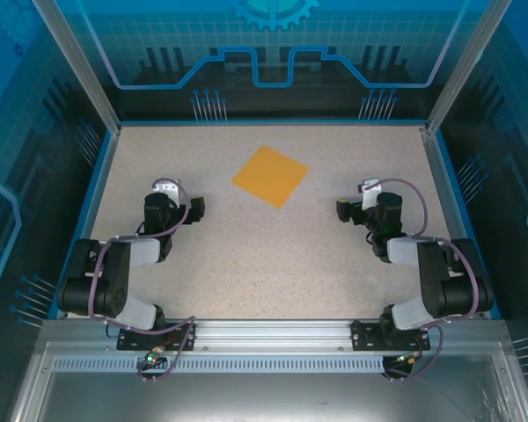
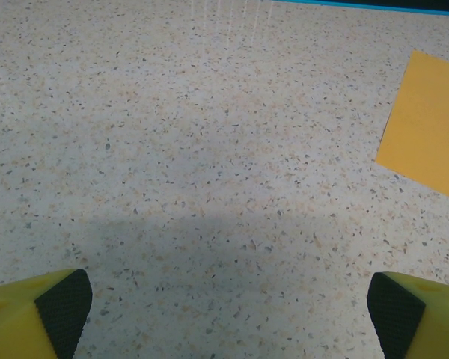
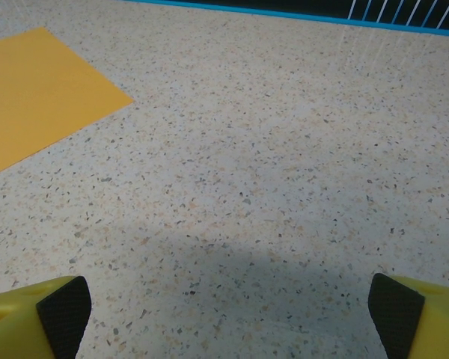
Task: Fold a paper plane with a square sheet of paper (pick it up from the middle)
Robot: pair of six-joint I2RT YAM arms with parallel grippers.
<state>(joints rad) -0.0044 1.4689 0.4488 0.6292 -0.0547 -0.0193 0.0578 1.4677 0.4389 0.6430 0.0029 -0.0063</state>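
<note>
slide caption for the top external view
Unfolded square sheet of paper lies flat on the table, untouched, with the left end effector and right end effector both open.

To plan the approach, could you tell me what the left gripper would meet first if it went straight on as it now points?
Likely the bare table; the left gripper aims left of the square sheet of paper, though depth is unclear.
</note>
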